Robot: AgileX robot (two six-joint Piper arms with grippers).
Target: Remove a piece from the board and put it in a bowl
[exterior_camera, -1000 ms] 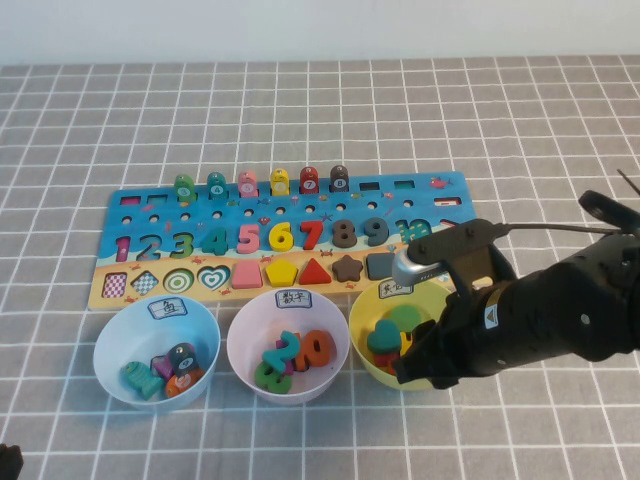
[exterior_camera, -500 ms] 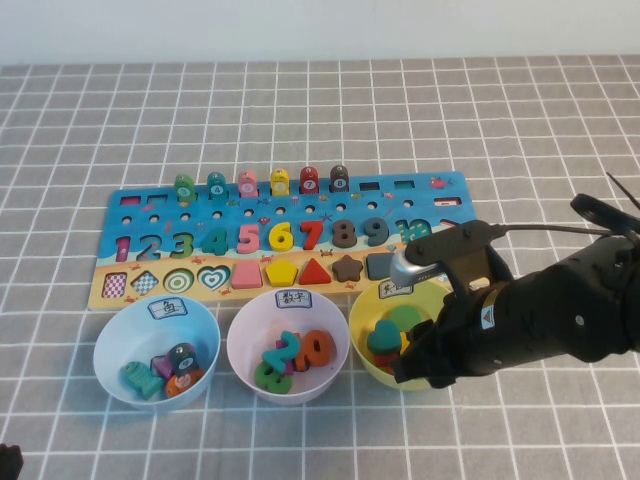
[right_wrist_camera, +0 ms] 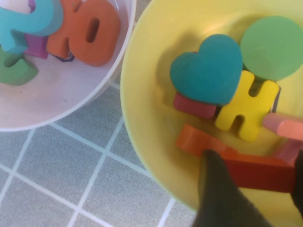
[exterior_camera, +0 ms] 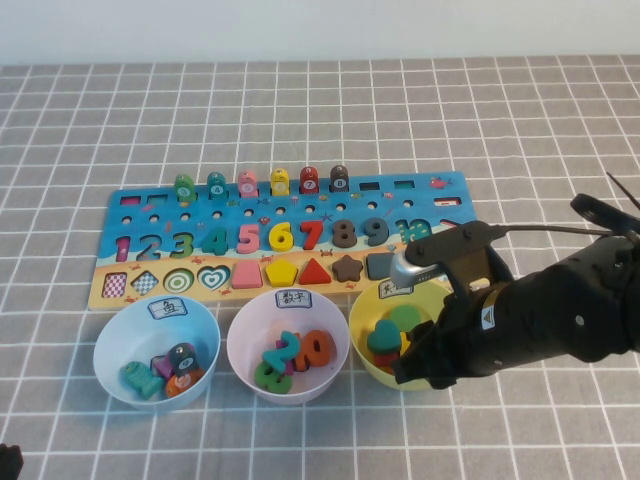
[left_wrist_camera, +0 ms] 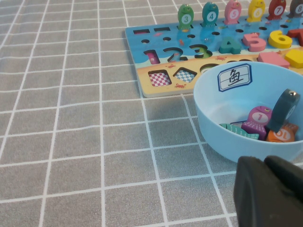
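The blue board (exterior_camera: 150, 205) lies across the middle of the table, with numbers, shape pieces and ringed pegs. The pale yellow bowl (exterior_camera: 358, 335) stands in front of its right end. My right gripper (exterior_camera: 412, 362) reaches down into this bowl. In the right wrist view it (right_wrist_camera: 253, 165) is half open around the small red bar (right_wrist_camera: 265, 174), held low inside the yellow bowl (right_wrist_camera: 142, 118) over a heart, a green disc and a yellow piece. My left gripper (left_wrist_camera: 270, 189) is shut and empty, parked near the table's front left beside the light blue bowl (left_wrist_camera: 213, 118).
A light blue bowl (exterior_camera: 110, 345) and a pale lilac bowl (exterior_camera: 245, 340), both holding pieces, stand left of the yellow one. The right arm (exterior_camera: 560, 310) covers the table's right front. Grey gridded cloth lies open behind the board.
The right arm has stayed almost still over the yellow bowl. The left arm has not moved.
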